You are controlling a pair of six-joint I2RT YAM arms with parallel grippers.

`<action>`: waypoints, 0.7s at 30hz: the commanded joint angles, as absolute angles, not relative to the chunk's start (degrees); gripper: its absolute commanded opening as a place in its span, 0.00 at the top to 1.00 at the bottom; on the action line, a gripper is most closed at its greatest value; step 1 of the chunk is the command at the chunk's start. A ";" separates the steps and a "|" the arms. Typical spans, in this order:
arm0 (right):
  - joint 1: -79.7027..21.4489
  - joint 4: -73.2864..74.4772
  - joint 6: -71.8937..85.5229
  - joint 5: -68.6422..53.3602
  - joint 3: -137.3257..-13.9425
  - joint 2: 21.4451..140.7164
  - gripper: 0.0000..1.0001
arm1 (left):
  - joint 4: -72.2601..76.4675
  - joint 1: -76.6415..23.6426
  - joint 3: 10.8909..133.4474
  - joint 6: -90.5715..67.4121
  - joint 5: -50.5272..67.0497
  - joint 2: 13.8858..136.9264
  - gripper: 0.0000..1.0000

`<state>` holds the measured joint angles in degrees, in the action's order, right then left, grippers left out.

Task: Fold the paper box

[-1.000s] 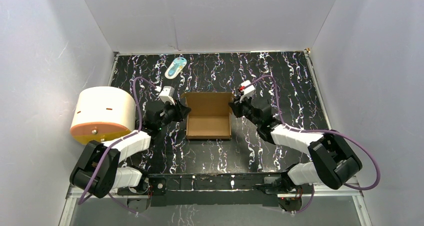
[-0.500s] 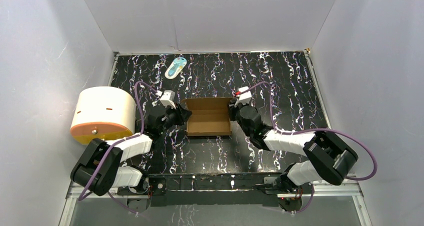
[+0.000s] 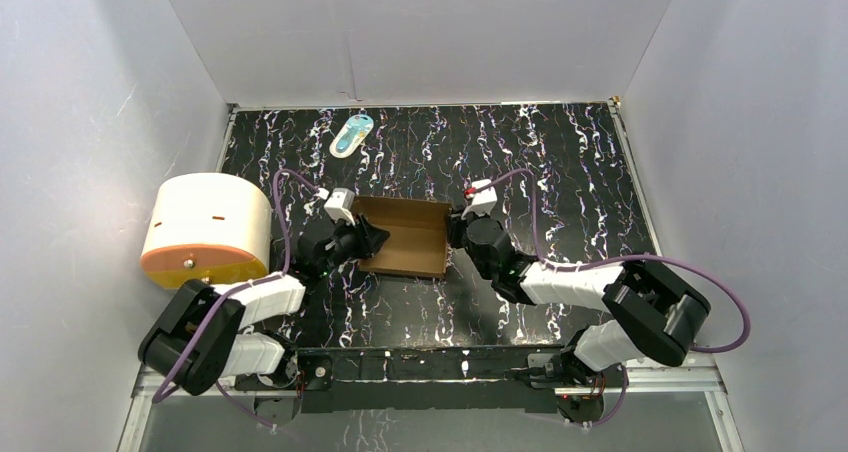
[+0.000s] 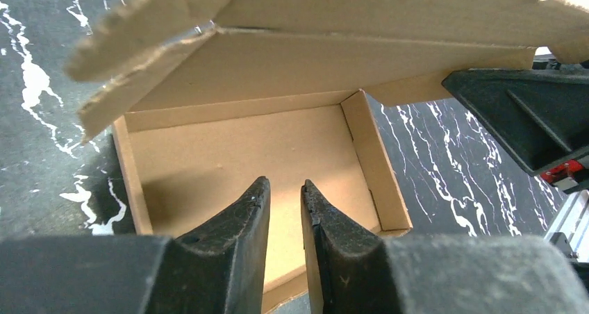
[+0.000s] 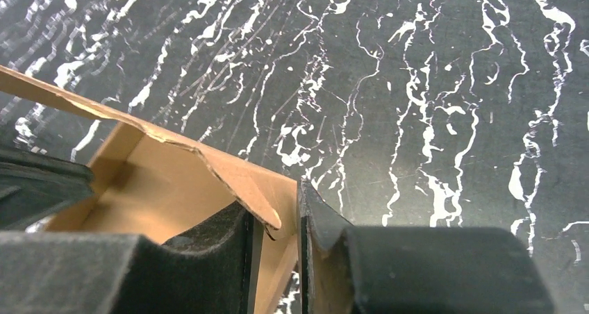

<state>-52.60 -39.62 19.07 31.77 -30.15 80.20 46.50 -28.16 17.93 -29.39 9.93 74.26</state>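
Observation:
The paper box (image 3: 405,242) is a shallow brown cardboard tray on the black marbled table, with its lid standing tilted over it. My left gripper (image 3: 368,240) is at its left side. In the left wrist view my left gripper (image 4: 285,187) is nearly shut with only a narrow gap. It reaches over the tray floor (image 4: 278,147) under the raised lid (image 4: 361,12), with nothing between the fingers. My right gripper (image 3: 455,234) is at the box's right side. In the right wrist view my right gripper (image 5: 274,206) is partly open around the box's side wall and flap (image 5: 257,189).
A large white-and-orange cylinder (image 3: 207,229) lies at the left wall, close to my left arm. A small teal-white packet (image 3: 351,134) lies at the back of the table. White walls enclose the table on three sides.
The lid has swung up from lying open and now tilts over the tray. Both grippers have moved toward the near edge with it, and the box has turned slightly.

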 commanded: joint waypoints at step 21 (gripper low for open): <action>-32.19 -36.60 -19.69 -15.53 -32.03 74.18 1.00 | 49.21 -19.26 17.14 -15.83 10.34 63.23 0.58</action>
